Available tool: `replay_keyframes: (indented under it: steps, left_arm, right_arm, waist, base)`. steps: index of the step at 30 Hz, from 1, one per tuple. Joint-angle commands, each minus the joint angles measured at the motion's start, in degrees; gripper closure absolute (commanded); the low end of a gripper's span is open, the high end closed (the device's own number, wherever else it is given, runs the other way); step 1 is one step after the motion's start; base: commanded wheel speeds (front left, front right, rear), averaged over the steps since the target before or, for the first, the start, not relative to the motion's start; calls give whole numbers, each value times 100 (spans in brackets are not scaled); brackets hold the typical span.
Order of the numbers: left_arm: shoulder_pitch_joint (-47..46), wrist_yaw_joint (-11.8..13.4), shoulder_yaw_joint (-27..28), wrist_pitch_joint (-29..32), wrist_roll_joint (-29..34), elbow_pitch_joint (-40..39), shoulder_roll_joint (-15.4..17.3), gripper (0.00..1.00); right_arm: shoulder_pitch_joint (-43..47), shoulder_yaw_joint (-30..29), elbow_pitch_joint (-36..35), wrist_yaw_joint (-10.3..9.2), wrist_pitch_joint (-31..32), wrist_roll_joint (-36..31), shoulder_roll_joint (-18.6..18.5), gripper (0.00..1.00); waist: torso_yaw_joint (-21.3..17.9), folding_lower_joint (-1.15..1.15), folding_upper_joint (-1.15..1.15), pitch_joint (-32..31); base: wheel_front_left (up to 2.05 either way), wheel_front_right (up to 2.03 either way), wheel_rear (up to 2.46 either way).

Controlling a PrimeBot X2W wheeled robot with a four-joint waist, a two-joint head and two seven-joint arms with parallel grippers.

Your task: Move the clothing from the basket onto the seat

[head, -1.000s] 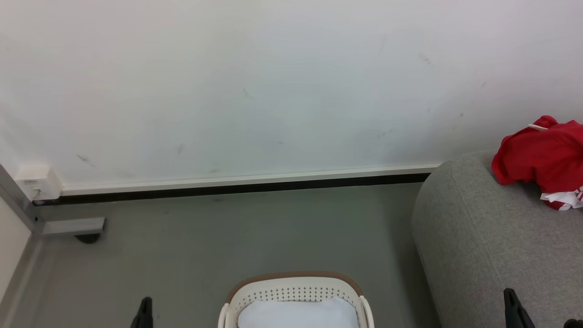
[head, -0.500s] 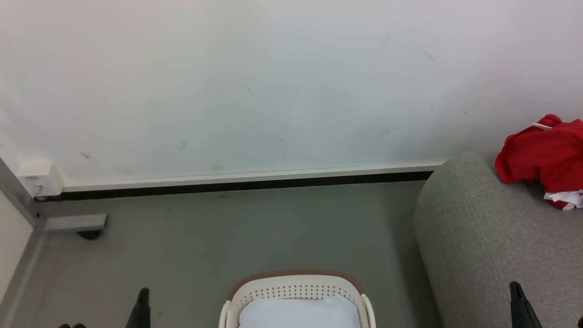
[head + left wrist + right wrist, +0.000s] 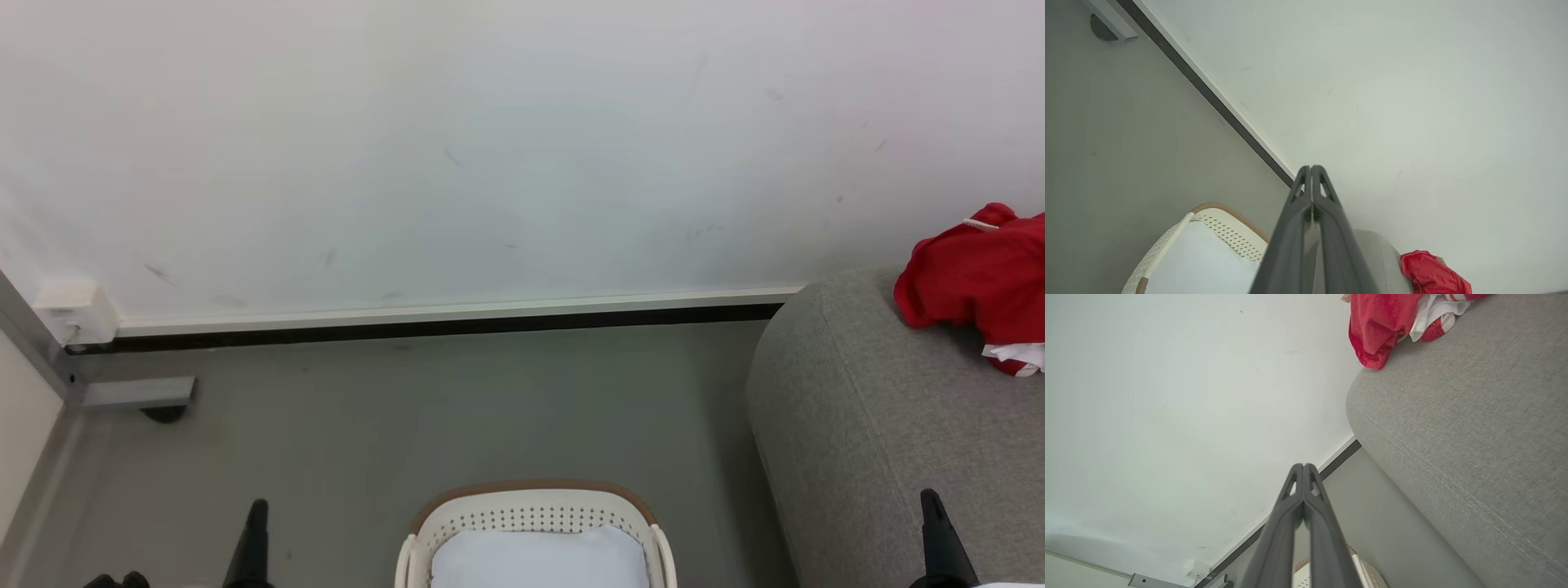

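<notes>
Bright red soft garment with white panels (image 3: pixel 971 278) lies bunched on large grey fabric sofa (image 3: pixel 857 408), well apart from oval cream perforated plastic basket (image 3: pixel 531 510). Left gripper (image 3: pixel 1311 168), right gripper (image 3: pixel 1303 466): fingers pressed together, empty. Over last second head camera and both grippers moved slightly; garment unmoved. Task looks finished.

Scuffed white wall (image 3: pixel 490 147) across upper frame. White-and-black skirting strip (image 3: pixel 441 314) mid-frame, above plain grey floor (image 3: pixel 457 408). Small white plastic box (image 3: pixel 73 312) and grey metal bar (image 3: pixel 139 392) at left edge. Pale white cloth (image 3: pixel 539 559) bottom centre.
</notes>
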Motion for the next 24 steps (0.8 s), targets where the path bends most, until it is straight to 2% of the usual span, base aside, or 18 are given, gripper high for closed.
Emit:
replay_keyframes:
  steps: [1, 24]
  left_arm:
    - [-135, -35, 47, 45, -176, -76, 6, 100]
    - [-298, -72, 146, 399, -1472, -153, -37, 100]
  right_arm:
    - [-167, -31, -82, -7, 39, 222, -14, 100]
    - [-307, -132, -187, -10, 391, 1653, 23, 100]
  waist:
    - [5, -1, 0, 6]
    - [73, -1, 0, 82]
  base:
    - [0, 0, 0]
    - [0, 0, 0]
